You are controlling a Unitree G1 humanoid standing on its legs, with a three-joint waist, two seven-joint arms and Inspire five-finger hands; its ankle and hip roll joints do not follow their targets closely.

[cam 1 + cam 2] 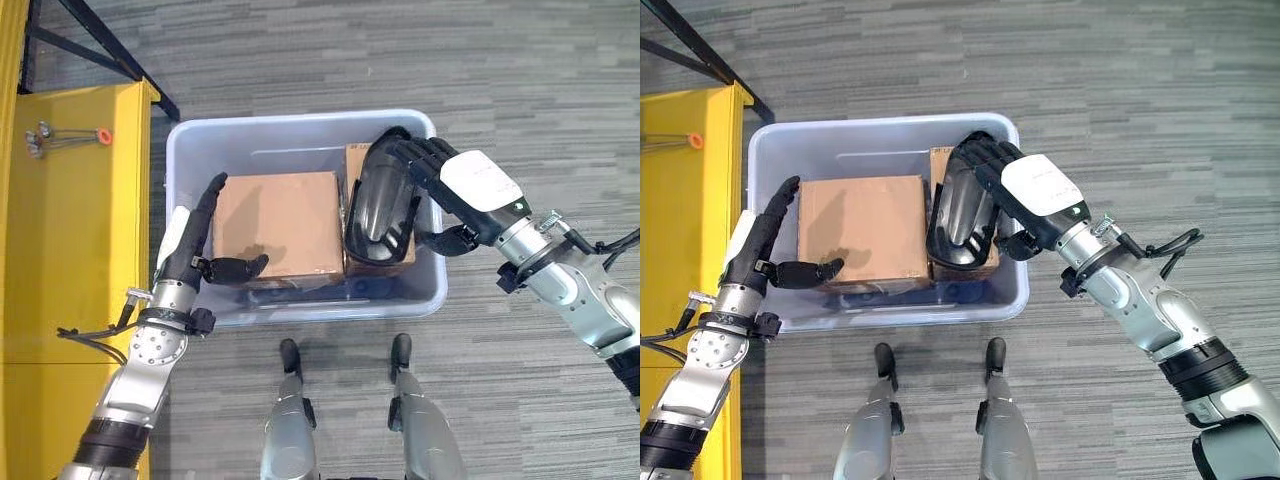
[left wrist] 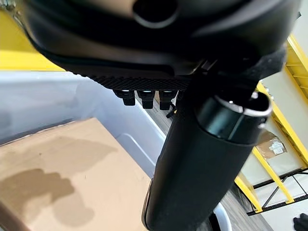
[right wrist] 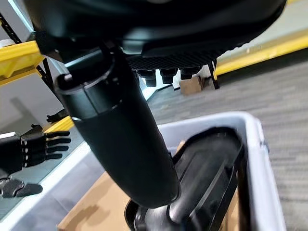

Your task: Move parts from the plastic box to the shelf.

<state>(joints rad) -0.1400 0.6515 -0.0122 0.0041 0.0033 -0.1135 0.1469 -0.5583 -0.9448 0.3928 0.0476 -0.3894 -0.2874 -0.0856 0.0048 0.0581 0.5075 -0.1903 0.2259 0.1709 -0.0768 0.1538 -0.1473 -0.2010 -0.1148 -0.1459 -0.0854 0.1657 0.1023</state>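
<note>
Carpet of grey striped tiles [image 1: 520,90] lies under a translucent pale-blue plastic box [image 1: 200,140] that sits right in front of the robot. Nearest, at the box's left front corner, the left hand [image 1: 196,240] hovers with its fingers straight and spread, pointing toward the far wall, and its thumb stuck out sideways over the near edge of a large flat brown cardboard carton [image 1: 275,222] that fills the left and middle of the box; hand and carton look close, but contact cannot be told. To the right of the carton, a glossy black moulded plastic part [image 1: 378,210], elongated and shell-shaped with a raised rim and a hollow inside, lies in the box's right side, its long axis running from near to far and its hollow face turned upward. The right hand [image 1: 440,175] is over its far end, fingers spread. A second, smaller brown carton [image 1: 358,160] stands under and behind the part, mostly covered by it; a printed label on it is too small to read. Left of the box, a yellow metal shelf surface [image 1: 75,230] carries silver bolts with an orange tag [image 1: 60,137], and a dark frame leg [image 1: 110,45] crosses the floor beyond.
</note>
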